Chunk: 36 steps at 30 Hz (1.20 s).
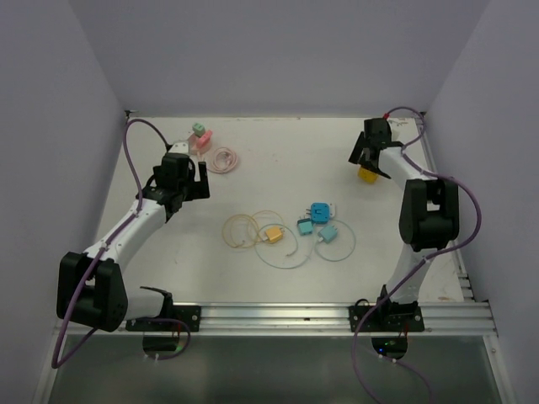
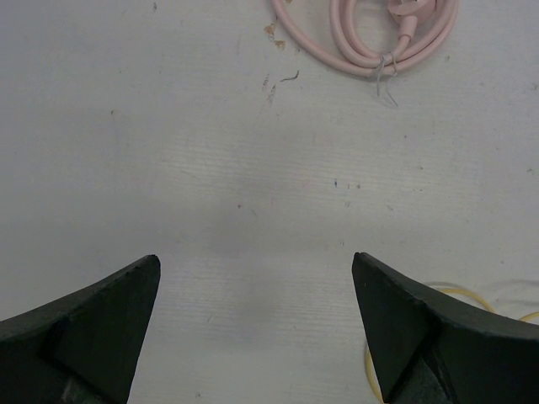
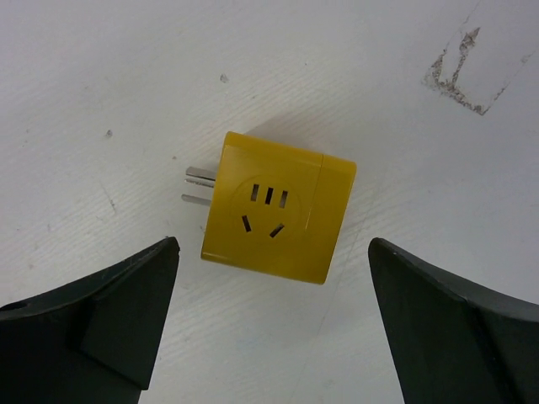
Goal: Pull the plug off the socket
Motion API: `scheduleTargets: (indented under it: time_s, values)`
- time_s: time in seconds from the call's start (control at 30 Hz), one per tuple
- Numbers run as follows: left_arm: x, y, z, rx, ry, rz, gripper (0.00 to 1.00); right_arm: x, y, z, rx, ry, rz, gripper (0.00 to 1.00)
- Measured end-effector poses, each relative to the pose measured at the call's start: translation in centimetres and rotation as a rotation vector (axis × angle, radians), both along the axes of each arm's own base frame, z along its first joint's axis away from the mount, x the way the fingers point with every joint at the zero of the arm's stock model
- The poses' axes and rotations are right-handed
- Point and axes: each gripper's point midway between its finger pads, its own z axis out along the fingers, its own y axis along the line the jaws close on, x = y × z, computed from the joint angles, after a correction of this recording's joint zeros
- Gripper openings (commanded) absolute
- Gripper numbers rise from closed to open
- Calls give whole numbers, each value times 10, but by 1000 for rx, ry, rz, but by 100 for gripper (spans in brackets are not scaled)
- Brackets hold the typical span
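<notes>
Far-right corner: yellow socket block (image 3: 278, 208) lies flat on the white worktop (image 3: 101, 76), slotted face up, two metal prongs pointing sideways.
Right end effector (image 3: 274, 246): fingers spread wide above the block, one on either side, clear of it.
Left end effector (image 2: 255, 259): fingers apart over bare worktop, near a coiled pink cable (image 2: 370, 38).
Mid-worktop: yellow cable coil (image 1: 242, 229), well apart from the block.

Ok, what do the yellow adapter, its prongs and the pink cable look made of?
Yellow adapter: likely moulded hard plastic with a smooth satin finish; even colour, crisp edges, a seam line.
Prongs: probably bare metal; flat, silvery, slightly reflective.
Pink cable: seemingly a soft rubbery or vinyl sheath; it bends in smooth loops and looks matte.
</notes>
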Motion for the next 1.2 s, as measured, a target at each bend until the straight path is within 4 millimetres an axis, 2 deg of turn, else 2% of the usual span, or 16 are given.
scheduleTargets:
  time_s: [0.07, 0.13, 0.23, 0.4, 0.5, 0.57, 0.63, 0.7, 0.8, 0.9, 1.07, 1.2]
  values:
    - [0, -1, 0, -2, 0, -2, 99, -2, 1, 10, 9, -14, 3, 99]
    - [0, 0, 0, -2, 1, -2, 100, -5, 4, 29, 28, -42, 11, 99]
    - [0, 0, 0, -2, 1, -2, 100, -12, 12, 68, 64, -108, 35, 99]
    - [0, 0, 0, -4, 1, -2, 99, -34, 36, 151, 167, -283, 134, 99]
    - [0, -1, 0, -7, 1, -1, 99, -52, 53, 186, 233, -363, 215, 98]
    - [0, -2, 0, -16, 2, -2, 100, -69, 64, 201, 277, -399, 271, 98]
    - [1, -4, -2, -29, 4, -2, 100, -86, 75, 207, 320, -421, 321, 98]
    - [2, -6, -6, -40, 14, -1, 100, -105, 85, 204, 364, -424, 368, 98]
    - [8, -9, -15, -52, 48, 13, 99, -130, 97, 194, 417, -416, 426, 98]
    - [21, -13, -15, -74, 57, 36, 97, -153, 107, 179, 464, -392, 476, 98]
    - [56, -23, -4, -129, 23, 89, 91, -180, 119, 152, 522, -345, 532, 98]
    - [95, -31, -9, -156, 12, 137, 83, -193, 130, 136, 545, -315, 571, 99]
